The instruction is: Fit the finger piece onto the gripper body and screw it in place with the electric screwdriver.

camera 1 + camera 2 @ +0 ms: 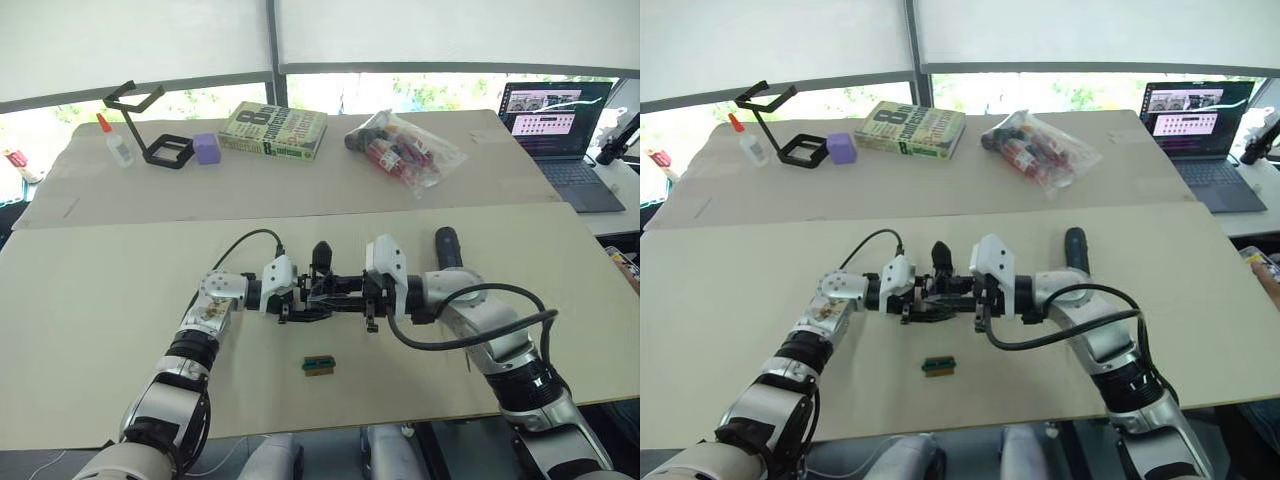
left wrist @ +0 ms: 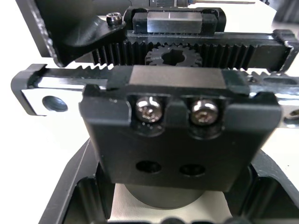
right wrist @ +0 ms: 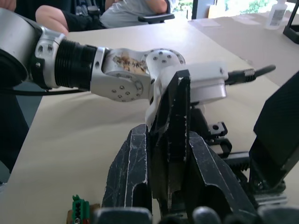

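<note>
A pale tan table [image 1: 100,330] is carrying a small green-and-red block [image 1: 319,365] near its front edge. Beyond it, a second tan table [image 1: 300,180] is holding a glue bottle [image 1: 118,147], black wire stand [image 1: 160,140], purple cube [image 1: 206,148], book [image 1: 274,130] and plastic bag [image 1: 405,150].

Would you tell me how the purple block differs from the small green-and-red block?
The purple block is one plain colour and cube-like; the green-and-red block is two-coloured and flatter. The purple block sits on the far table beside the black wire stand; the green-and-red block lies alone on the near table. Both rest untouched.
</note>
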You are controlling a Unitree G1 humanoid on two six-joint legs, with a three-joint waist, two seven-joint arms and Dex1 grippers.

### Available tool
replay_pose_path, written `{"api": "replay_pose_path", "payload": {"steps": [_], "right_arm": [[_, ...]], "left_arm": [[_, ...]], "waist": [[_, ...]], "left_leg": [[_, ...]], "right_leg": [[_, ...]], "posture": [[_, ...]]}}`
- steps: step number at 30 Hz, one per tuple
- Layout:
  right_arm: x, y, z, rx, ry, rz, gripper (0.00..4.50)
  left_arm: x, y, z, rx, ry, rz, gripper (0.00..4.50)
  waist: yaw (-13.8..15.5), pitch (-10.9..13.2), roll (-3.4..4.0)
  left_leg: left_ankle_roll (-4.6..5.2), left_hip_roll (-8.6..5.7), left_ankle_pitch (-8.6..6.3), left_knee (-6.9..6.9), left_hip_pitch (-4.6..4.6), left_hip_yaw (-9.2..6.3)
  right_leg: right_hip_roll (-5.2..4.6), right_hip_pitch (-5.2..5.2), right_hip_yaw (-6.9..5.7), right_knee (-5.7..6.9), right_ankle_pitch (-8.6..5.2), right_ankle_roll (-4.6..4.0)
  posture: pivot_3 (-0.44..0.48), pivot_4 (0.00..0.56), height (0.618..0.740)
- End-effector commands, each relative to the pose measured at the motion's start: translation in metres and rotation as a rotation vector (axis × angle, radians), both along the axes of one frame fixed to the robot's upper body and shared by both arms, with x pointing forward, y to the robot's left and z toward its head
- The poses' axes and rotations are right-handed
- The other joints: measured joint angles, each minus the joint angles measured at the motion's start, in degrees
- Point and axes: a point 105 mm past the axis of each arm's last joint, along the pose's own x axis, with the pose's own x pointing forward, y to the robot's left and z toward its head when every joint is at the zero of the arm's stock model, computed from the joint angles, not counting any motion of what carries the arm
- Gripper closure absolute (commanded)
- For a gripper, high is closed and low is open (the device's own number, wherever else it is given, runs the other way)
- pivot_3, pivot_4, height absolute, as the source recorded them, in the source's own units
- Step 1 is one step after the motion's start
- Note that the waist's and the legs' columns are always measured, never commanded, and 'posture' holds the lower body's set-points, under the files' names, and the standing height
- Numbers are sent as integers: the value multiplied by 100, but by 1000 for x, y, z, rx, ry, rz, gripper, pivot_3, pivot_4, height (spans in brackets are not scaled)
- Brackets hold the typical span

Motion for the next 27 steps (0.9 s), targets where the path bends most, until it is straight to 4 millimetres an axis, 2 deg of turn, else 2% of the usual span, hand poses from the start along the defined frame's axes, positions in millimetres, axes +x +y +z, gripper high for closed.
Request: {"api": "replay_pose_path", "payload": {"steps": [1, 18, 27], "right_arm": [[0, 4, 8, 21, -49, 15, 4059], [9, 6, 0, -53, -49, 34, 4059], [3, 10, -9, -101, 10, 62, 4060]], "left_arm": [[-5, -2, -7, 26, 10, -18, 2108], [-6, -6, -11, 26, 18, -19, 2108], [-6, -4, -12, 25, 21, -5, 2108]], "waist": [[-4, 0, 1], [-5, -5, 4], [-12, -27, 24]], "left_leg": [[0, 0, 0, 0, 0, 0], [0, -1, 0, 1, 1, -1], [0, 0, 0, 1, 11, -1]], "right_leg": [[0, 0, 0, 1, 0, 0], [0, 2, 0, 0, 0, 0], [0, 11, 0, -1, 0, 0]], "posture": [[0, 150, 740], [0, 150, 740], [0, 150, 740]]}}
